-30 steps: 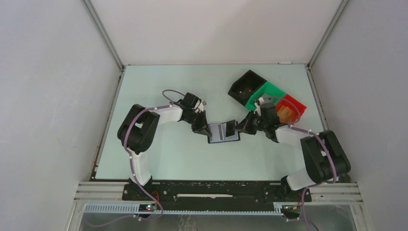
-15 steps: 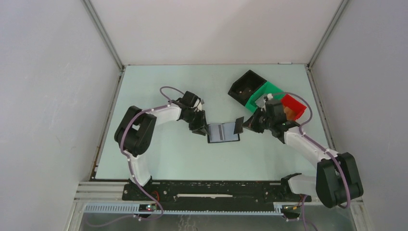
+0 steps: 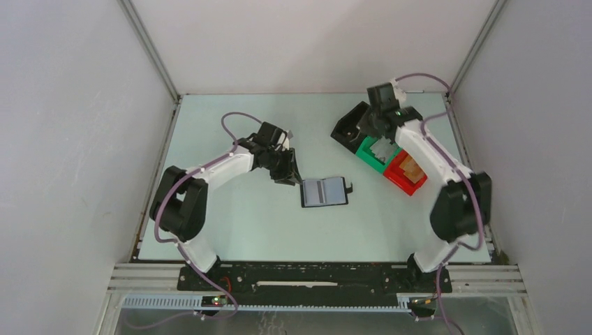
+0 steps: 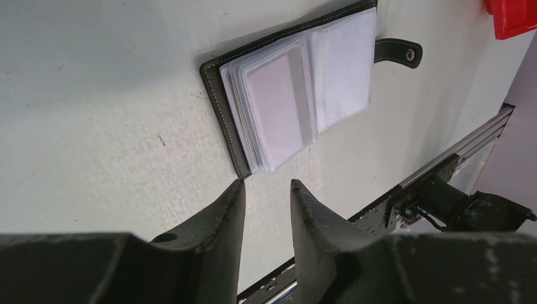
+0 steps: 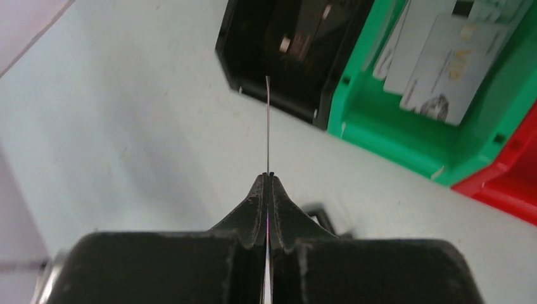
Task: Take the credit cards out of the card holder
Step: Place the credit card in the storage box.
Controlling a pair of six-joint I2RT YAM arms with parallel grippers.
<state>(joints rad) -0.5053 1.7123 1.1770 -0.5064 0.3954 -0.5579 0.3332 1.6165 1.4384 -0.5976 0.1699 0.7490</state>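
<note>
Near the surface's (image 3: 244, 230) far right corner our right claw (image 5: 268, 174) is clamping a credit card (image 5: 268, 120), apparently for binning; our left claw (image 4: 266, 187), parted, is hovering beside the card holder (image 4: 297, 88).

The card holder (image 3: 324, 192) lies open near the middle of the surface (image 3: 237, 223). The left tool (image 3: 294, 176) is just beside its left edge. Behind it to the right, three bins stand in a slanted row: the rear bin (image 3: 345, 129), the middle bin (image 3: 364, 148) with cards (image 5: 430, 69) inside, and the front bin (image 3: 398, 180). The right tool (image 3: 370, 120) is by the rear bin, with one card (image 5: 268, 120) between its fingers.
</note>
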